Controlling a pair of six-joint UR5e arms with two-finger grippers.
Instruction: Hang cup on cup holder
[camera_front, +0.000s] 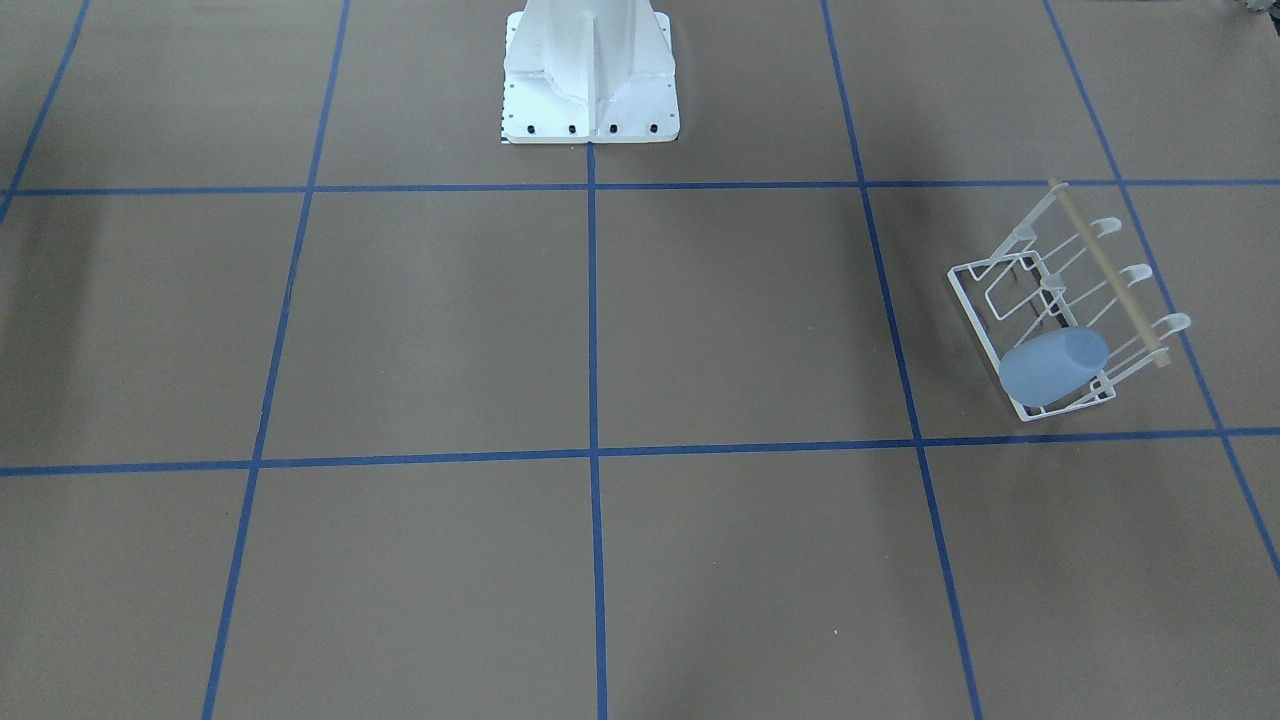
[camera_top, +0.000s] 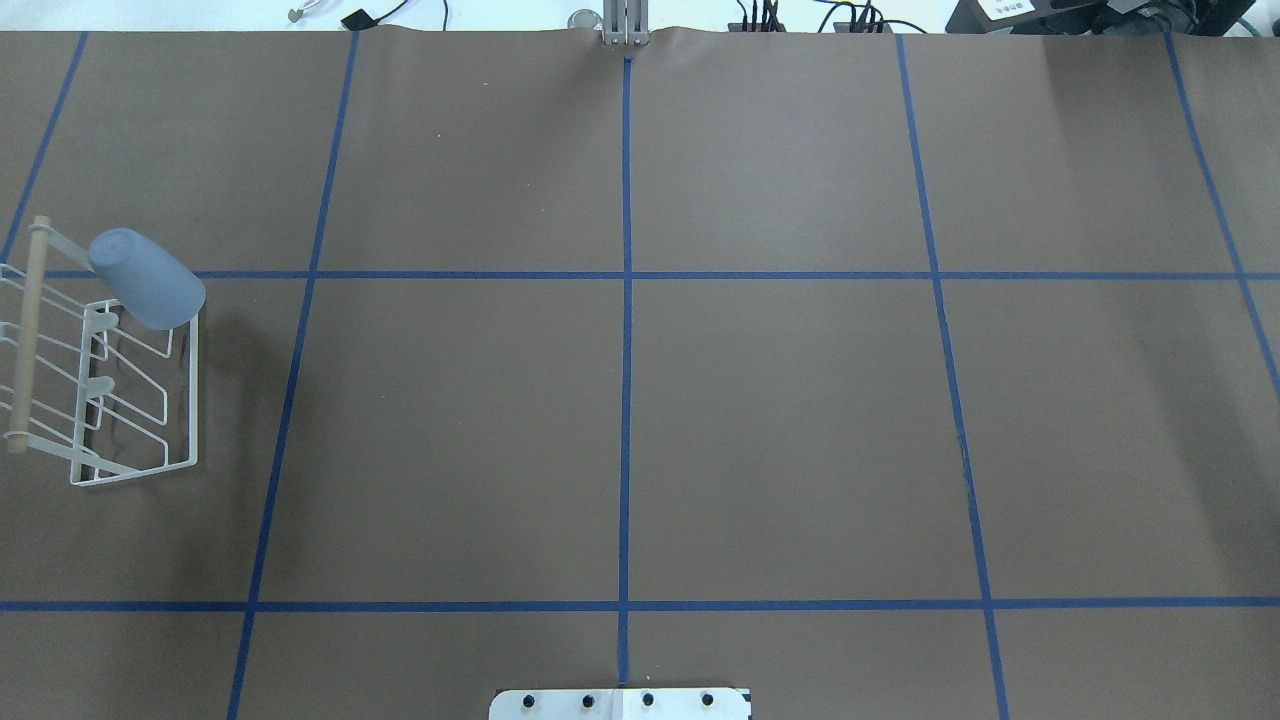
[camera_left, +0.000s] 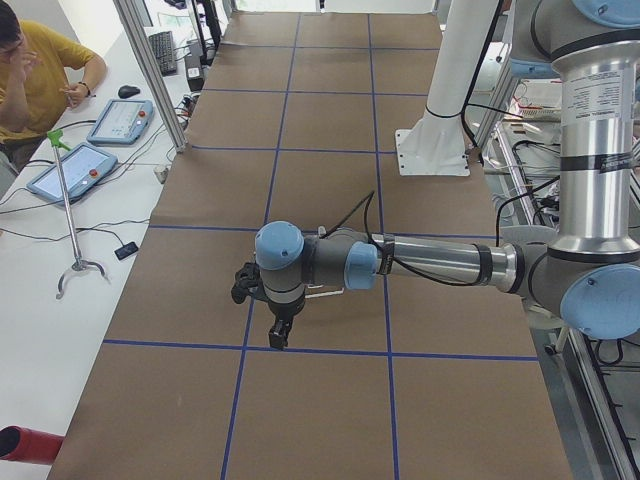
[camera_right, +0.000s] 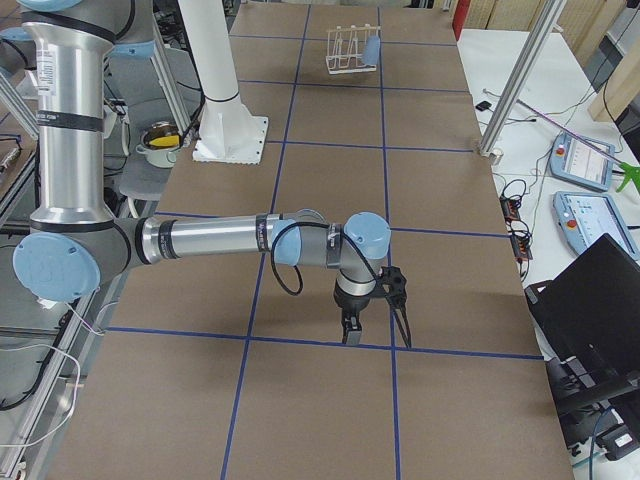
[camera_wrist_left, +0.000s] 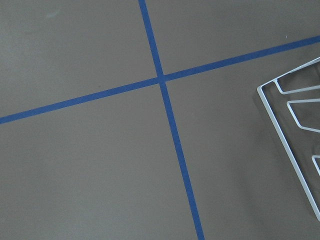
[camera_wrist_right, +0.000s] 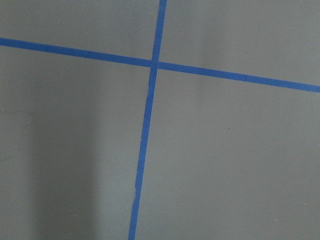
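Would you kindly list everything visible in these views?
cup: one, pale blue, tilted on the cup holder's end
cup holder: one, white wire with wooden rod, robot's left side of table
table: one, brown, blue tape grid
operator: one, yellow shirt, side desk
pedestal: one, white, table's robot-side edge
left arm: one, silver and blue, stretched over the table
right arm: one, same colours, stretched over the table
left end effector: one, black, pointing down
right end effector: one, black, pointing down
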